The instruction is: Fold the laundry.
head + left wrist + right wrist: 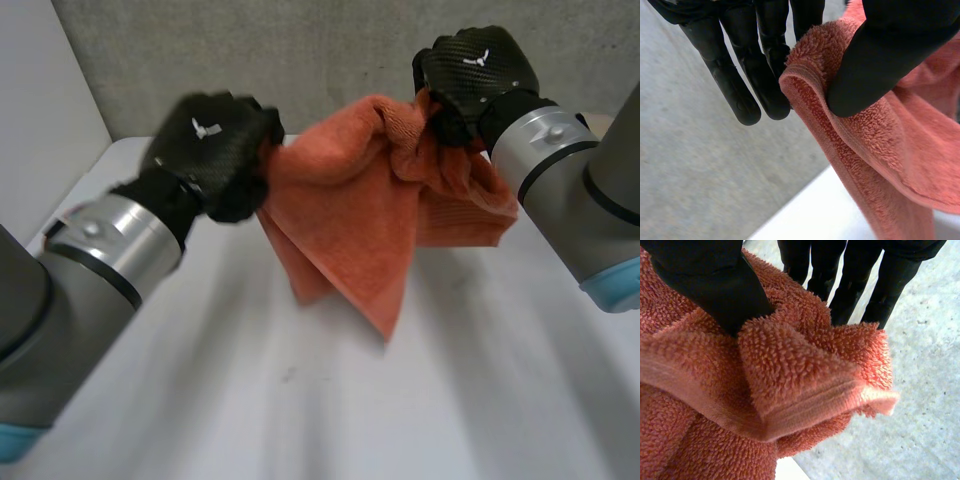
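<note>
**Item 1: towel** [350, 220], orange terry, 1 piece.

**Location:** It is held in the air over the white bench [300, 400], slung between your 2 hands. The left hand [215, 150] is at the towel's 9 o'clock and the right hand [475, 70] at its 1 o'clock. Loose layers drape down to a point at 6 o'clock, which looks clear of the bench surface.

**Holds:**
- Left hand: the thumb [880, 65] pins a hemmed edge against the straight fingers [740, 85]. It is a pinch on a single fold, close to the hem [810, 100].
- Right hand: the thumb presses into a bunched wad of several layers, with the fingers behind it. This hand is also clamped on the cloth.

**Handling, as judged:**
- The towel is soft, limp and light, and keeps no shape of its own.
- The looped pile should grip well, so slipping is unlikely. It sags wherever you leave it unsupported.
- It is not fragile.
- The stitched hem is the firmest part and the best place to hold.

**Where to take hold:** The left pinch on the hem looks sound. The right hand holds a crumple, and you cannot tell which corner it has. You would probably want to work along the top edge to a true corner at 3 o'clock, so the cloth hangs flat before you lay it down.
</note>
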{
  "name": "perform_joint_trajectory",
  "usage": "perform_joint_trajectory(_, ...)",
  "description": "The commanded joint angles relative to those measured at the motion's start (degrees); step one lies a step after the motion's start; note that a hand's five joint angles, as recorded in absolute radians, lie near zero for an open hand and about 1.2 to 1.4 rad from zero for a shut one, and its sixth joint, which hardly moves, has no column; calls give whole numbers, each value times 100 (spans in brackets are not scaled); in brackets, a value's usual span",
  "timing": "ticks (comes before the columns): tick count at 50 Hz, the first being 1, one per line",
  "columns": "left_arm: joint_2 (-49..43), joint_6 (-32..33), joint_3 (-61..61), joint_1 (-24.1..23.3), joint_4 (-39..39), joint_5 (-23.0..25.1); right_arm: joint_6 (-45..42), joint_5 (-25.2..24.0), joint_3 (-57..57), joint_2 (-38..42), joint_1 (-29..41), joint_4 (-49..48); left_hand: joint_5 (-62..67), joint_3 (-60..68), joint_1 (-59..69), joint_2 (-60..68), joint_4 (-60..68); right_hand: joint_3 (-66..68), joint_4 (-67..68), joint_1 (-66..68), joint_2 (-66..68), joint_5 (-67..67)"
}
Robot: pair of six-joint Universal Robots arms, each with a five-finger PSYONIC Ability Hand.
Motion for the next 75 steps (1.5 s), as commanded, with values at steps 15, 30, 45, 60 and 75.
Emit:
perform_joint_trajectory(15, -2616, -590, 1047, -240, 938, -316, -1477, 162, -913, 2824, 16, -1908, -4965, -5125, -4842, -5176, -5180, -5658, -5841, -4947, -5643, -5726)
perform_joint_trajectory(30, -1500, -705, 266, 384, 868, -589, -845, 708, 897, 768, -90, -125, -4967, -5127, -4844, -5178, -5182, -5585, -5767, -4873, -5569, -5652)
perform_joint_trajectory(45, -1500, -713, -60, 358, 929, -589, -290, -74, 2365, 968, -292, -384, -4967, -5127, -4844, -5178, -5182, -4389, -4571, -3677, -4373, -4456)
perform_joint_trajectory(60, -1508, -705, -271, 411, 929, -589, -501, -22, 1742, 2015, -213, -1239, -5000, -5160, -4877, -5211, -5215, 980, 797, 1691, 996, 912)
perform_joint_trajectory(75, -2088, -1521, -280, 578, 859, -624, -422, -31, 1443, 12, -125, -1082, -5169, -5329, -5046, -5380, -5384, 1342, 1159, 2053, 1357, 1274)
